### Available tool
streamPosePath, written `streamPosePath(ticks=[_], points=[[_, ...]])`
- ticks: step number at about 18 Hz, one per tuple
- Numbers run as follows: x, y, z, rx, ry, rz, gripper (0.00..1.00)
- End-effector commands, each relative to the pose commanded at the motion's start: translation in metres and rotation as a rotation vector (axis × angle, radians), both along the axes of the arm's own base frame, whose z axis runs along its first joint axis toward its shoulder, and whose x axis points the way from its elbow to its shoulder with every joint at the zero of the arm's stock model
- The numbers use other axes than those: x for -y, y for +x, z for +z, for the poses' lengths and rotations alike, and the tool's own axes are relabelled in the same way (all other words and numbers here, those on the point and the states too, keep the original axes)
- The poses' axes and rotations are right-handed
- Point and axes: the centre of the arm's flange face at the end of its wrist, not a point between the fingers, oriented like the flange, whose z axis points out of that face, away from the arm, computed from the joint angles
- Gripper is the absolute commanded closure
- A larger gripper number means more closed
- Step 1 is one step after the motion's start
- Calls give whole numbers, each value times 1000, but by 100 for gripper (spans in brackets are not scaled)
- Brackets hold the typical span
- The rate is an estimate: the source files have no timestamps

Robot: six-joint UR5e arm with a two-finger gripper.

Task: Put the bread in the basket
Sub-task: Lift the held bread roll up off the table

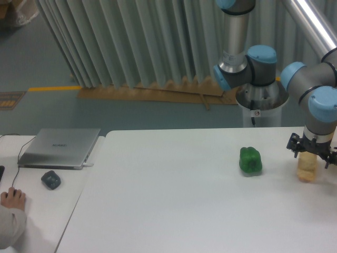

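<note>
Near table's right edge, gripper [309,156] open over upright bread [307,169], green pepper [250,160] apart leftward.

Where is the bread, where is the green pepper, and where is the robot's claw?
bread [307,169], fixed camera view, on its pale front below the claw.
green pepper [250,160], fixed camera view, middle of its glossy body.
gripper [310,150], fixed camera view, between the dark fingertips, over the bread's top.
</note>
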Motion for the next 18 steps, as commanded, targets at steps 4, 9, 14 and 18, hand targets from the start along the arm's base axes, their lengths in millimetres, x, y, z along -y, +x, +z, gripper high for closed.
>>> streamPosePath(ticks=[4, 9, 14, 18], points=[[-5, 10, -6, 3, -25, -22, 0], [-15, 22, -15, 9, -46, -45, 0], [-18, 25, -25, 18, -66, -60, 10], [-16, 22, -19, 5, -75, -70, 53]])
